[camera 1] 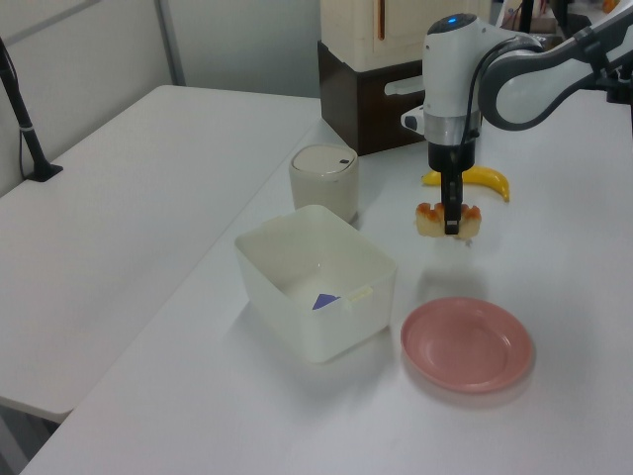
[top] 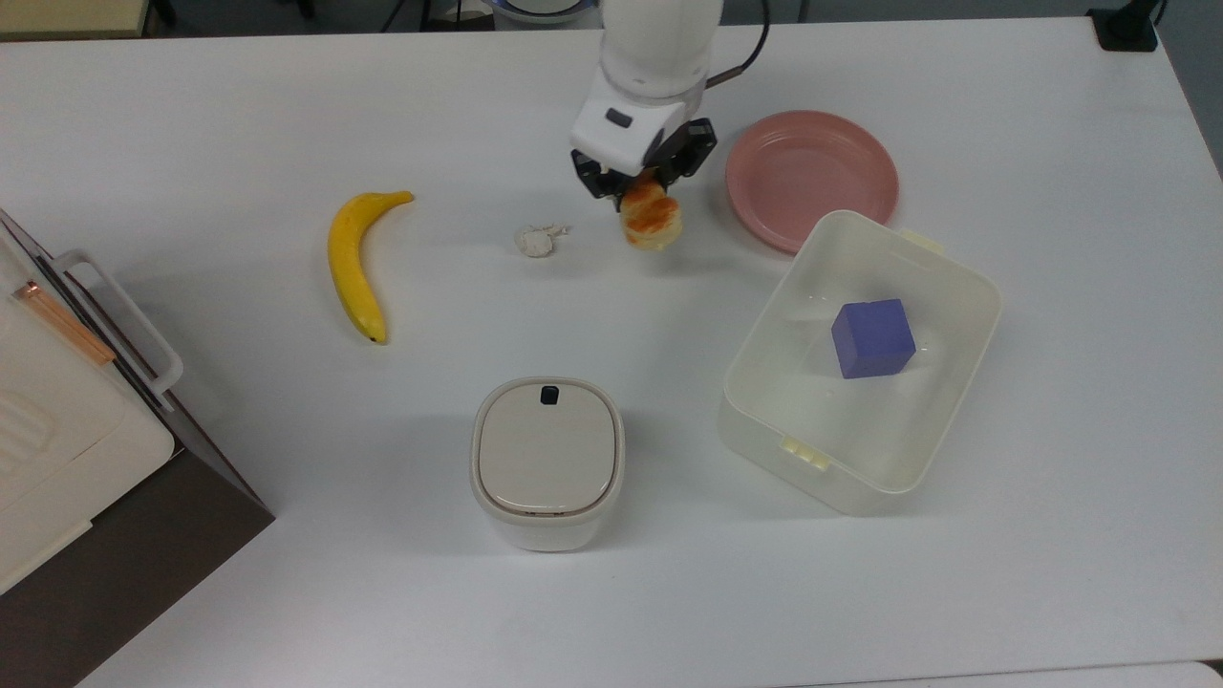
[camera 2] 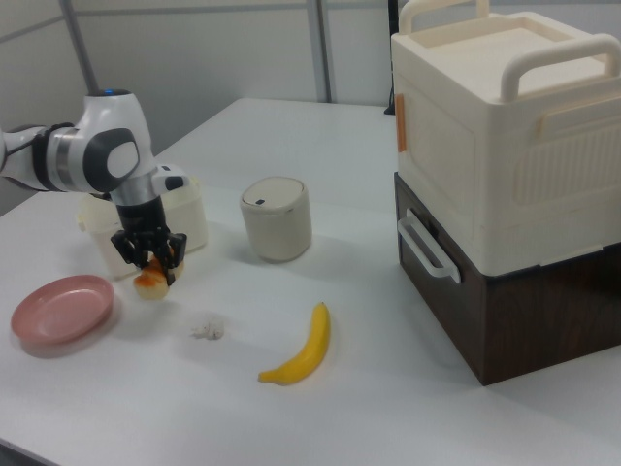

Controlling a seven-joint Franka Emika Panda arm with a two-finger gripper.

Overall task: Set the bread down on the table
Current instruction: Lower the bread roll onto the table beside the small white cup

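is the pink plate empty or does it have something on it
Empty: the pink plate shows a bare surface; the bread hangs in the pincer beside it.

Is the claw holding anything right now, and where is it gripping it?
Yes: the claw pinches the small golden-brown bread roll across its middle, from above.

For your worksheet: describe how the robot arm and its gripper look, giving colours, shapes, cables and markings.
The arm has rounded glossy white shells with dark grey joint sections and a small blue light on top. A black cable trails from it. The gripper has a boxy white body with a small dark mark and black fingers.
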